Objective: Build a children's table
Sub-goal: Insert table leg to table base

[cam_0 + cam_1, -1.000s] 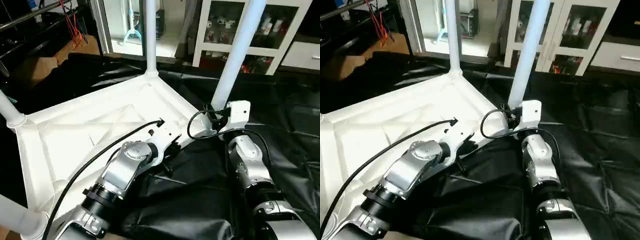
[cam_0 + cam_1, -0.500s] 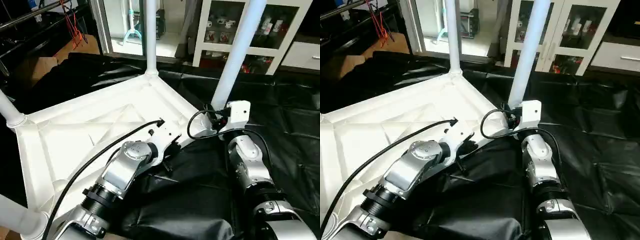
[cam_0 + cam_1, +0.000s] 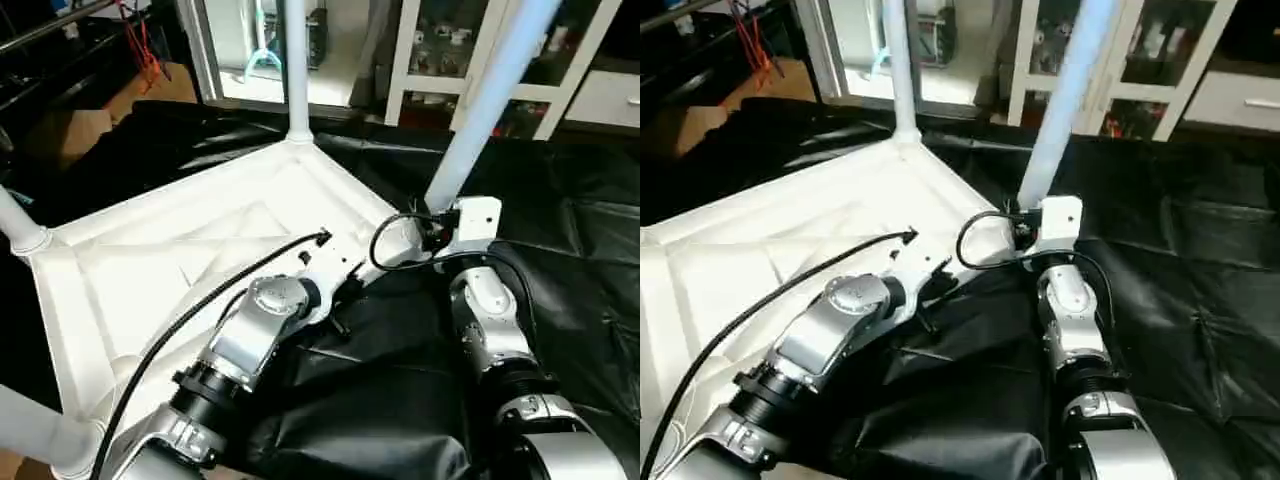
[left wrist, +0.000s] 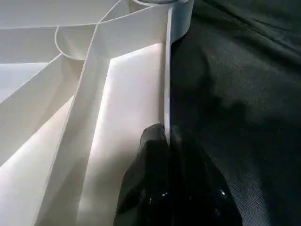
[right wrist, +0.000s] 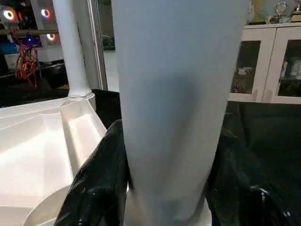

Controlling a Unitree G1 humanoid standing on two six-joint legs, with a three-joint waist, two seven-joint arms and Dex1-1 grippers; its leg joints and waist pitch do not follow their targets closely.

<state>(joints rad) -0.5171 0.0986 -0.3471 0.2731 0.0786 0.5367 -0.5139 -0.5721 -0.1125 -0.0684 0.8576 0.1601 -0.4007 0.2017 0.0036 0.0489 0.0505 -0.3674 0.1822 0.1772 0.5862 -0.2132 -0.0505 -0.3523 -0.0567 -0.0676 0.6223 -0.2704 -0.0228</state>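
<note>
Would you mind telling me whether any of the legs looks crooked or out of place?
One does: the leg held in the right tool leans to the right, while the far leg stands straight in its socket.

The leg (image 5: 171, 108) between my right fingers (image 5: 101, 188) runs off the top edge. My wrist housing (image 3: 470, 222) hides its socket.

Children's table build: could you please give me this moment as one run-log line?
tabletop: upside down on black sheet | left pincer: shut on tabletop rim | right pincer: shut on leg standing in corner socket
</note>
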